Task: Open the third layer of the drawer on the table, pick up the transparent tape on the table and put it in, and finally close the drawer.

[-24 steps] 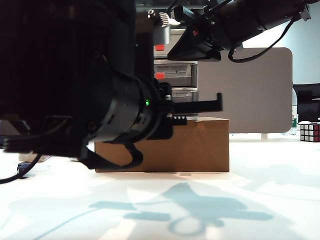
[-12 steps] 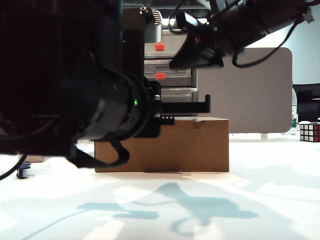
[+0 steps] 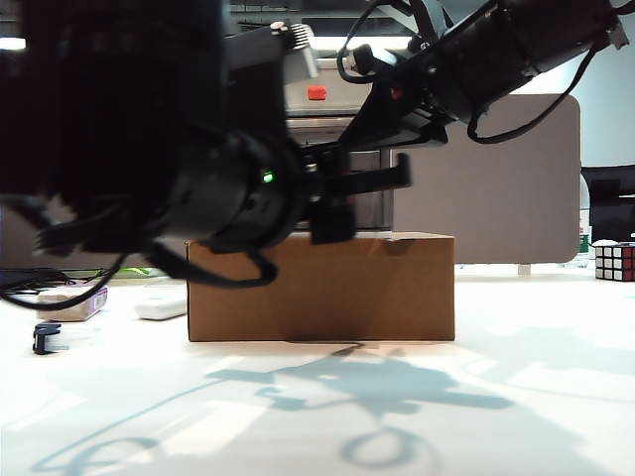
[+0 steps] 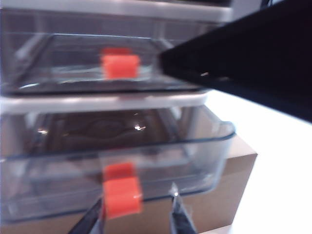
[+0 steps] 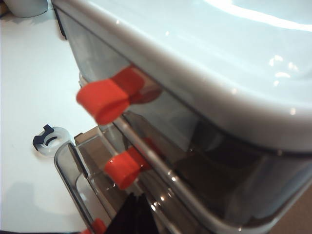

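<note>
The drawer (image 4: 112, 100) stands on a brown cardboard box (image 3: 322, 288). Its third layer (image 4: 214, 146) is pulled out, clear of the tier above. In the left wrist view my left gripper (image 4: 135, 214) is open at that layer's red-orange tab (image 4: 122, 195); one fingertip (image 4: 93, 218) lies close beside the tab, the other stands apart. My right gripper (image 5: 134, 214) is shut, its tips against the drawer's front below the middle tab (image 5: 124, 168). The transparent tape (image 5: 51, 139) lies on the table (image 3: 496, 397), far left in the exterior view (image 3: 45, 337).
A whitish block with a purple label (image 3: 69, 297) and a white bar (image 3: 159, 307) lie left of the box. A Rubik's cube (image 3: 615, 260) sits at the far right. My right arm (image 3: 496, 55) reaches in from the upper right, above the left arm (image 3: 129, 149).
My left gripper has opened off the tab, and the left arm has swung up and left, uncovering the block and bar. The right arm came down a little.
</note>
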Robot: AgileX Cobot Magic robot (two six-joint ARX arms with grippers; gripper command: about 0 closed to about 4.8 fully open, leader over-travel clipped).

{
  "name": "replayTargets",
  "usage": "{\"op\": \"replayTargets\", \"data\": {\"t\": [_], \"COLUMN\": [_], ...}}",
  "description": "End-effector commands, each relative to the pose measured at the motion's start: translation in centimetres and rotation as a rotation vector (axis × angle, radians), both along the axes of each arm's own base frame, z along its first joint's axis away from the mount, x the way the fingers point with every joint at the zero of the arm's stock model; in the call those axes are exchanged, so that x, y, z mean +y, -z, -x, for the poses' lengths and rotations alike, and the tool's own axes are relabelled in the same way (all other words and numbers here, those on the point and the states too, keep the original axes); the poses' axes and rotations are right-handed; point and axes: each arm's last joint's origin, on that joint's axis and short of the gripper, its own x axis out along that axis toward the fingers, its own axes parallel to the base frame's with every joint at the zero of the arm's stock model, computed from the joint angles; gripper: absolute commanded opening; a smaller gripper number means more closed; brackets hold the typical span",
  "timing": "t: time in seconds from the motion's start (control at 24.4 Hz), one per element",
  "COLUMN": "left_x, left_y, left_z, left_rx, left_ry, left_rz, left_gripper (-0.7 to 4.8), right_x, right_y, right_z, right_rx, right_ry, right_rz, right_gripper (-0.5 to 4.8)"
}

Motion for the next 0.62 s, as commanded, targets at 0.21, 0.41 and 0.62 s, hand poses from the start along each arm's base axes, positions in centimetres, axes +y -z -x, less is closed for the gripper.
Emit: {"op": "replayTargets", "data": {"t": [0.21,0.41,0.62], "left_x": [-0.79,-0.94,-0.94], "left_y": [-0.46,-0.64,-0.65], "left_z": [-0.98,-1.09,-1.1], "left_rx": [0.017,0.014,0.013], "left_ry": [-0.048,-0.049,-0.049], "left_rz": [-0.031,-0.026,-0.025], "left_gripper": [1.55,1.52,0.47], "right_x": [0.07,0.07,0.07], "right_y": [-0.55,-0.55,-0.55], "right_z": [0.01,0.0,0.0], "right_rx": [-0.025,-0.025,-0.025], "right_ry": [-0.008,-0.008,-0.008], "right_rz": [-0.017,-0.017,-0.017], "right_gripper": [-0.05,-0.05,-0.05]}}
